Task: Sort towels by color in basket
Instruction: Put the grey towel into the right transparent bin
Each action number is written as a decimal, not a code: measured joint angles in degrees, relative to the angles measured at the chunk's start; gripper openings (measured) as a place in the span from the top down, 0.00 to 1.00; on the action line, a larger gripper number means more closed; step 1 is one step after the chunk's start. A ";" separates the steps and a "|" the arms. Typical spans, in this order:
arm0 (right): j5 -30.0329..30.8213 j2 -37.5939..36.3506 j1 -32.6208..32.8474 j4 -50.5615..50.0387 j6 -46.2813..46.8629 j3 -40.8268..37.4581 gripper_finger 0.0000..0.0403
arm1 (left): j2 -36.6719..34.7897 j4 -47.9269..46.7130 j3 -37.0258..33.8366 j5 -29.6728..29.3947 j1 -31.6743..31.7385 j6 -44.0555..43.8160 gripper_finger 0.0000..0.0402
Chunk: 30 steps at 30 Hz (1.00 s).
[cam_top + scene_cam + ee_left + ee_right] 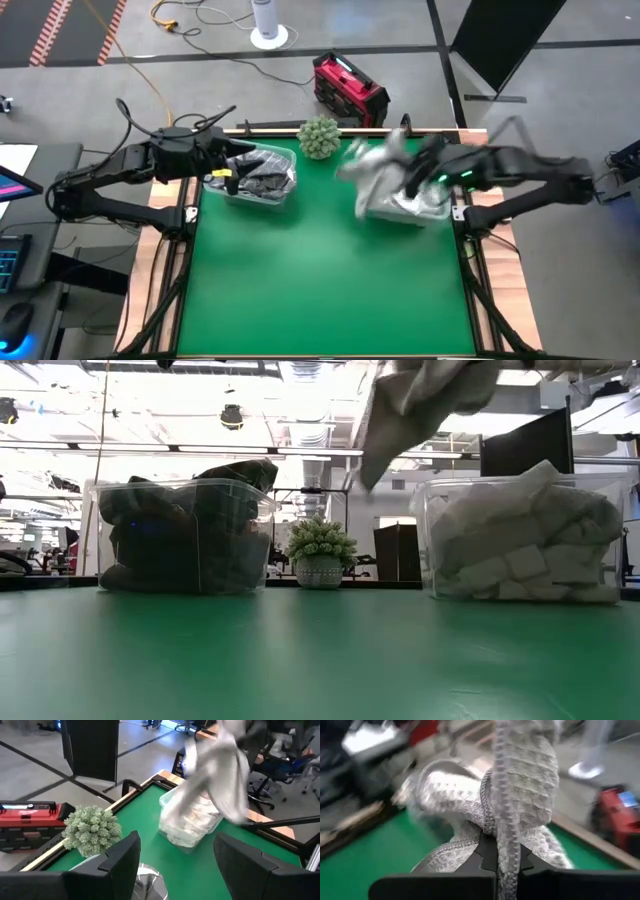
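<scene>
one waffle-knit light grey towel [520, 800], pinched by right gripper [501, 851]

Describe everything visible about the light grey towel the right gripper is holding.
The light grey towel is a soft, ribbed or waffle-textured cloth, bunched and pinched in the shut right gripper. It hangs in the air, blurred by motion, above the clear bin of pale towels on the table's right side, trailing toward the table's middle. Only the gripper's fingers touch it; whether its lower end brushes the bin's contents cannot be told.
</scene>
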 joint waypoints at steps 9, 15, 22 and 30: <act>4.04 -6.39 0.03 -34.08 12.00 4.78 0.93 | -0.72 -1.10 0.00 0.02 -0.01 -0.27 0.40; -3.40 -4.33 0.07 -42.59 14.47 3.88 0.93 | -0.58 -1.07 0.00 -0.01 -0.02 -0.33 0.40; 0.23 1.40 -2.66 -39.02 16.36 -2.88 0.93 | -0.02 -0.89 0.00 -0.59 0.00 0.58 0.40; -13.21 9.58 -10.48 -22.19 15.40 -17.21 0.93 | 0.33 -0.07 0.00 -1.42 0.00 1.20 0.40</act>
